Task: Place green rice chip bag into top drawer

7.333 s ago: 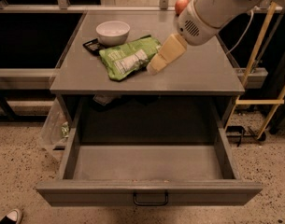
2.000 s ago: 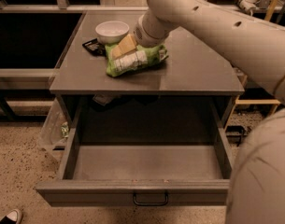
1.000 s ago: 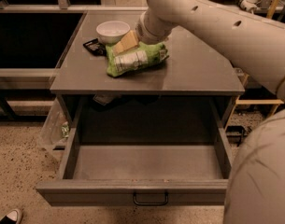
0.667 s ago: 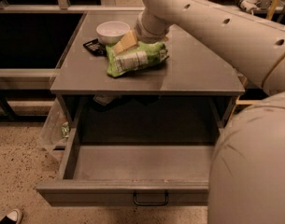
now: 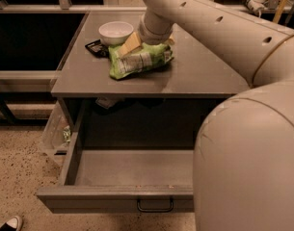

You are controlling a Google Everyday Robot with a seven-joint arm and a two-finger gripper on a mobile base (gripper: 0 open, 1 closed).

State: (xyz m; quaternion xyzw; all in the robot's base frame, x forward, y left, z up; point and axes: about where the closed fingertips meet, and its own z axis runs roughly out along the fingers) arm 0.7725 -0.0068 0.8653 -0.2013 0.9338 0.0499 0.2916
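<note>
The green rice chip bag lies on the grey cabinet top, just right of the white bowl. My gripper is down on the bag's far edge, touching it, with the wrist right behind it. The bag rests on the cabinet top. The top drawer is pulled wide open below, its grey floor bare, its dark wire handle at the centre of the front. My arm fills the right side of the view and hides the drawer's right part.
A white bowl stands at the back left of the cabinet top, with a small flat black object beside it. A clear plastic bag hangs at the cabinet's left. A shoe is on the floor at the bottom left.
Since 7 seconds ago the gripper has come from the bag's right side to its far edge. In the last second the arm's near part has swung in to cover more of the right.
</note>
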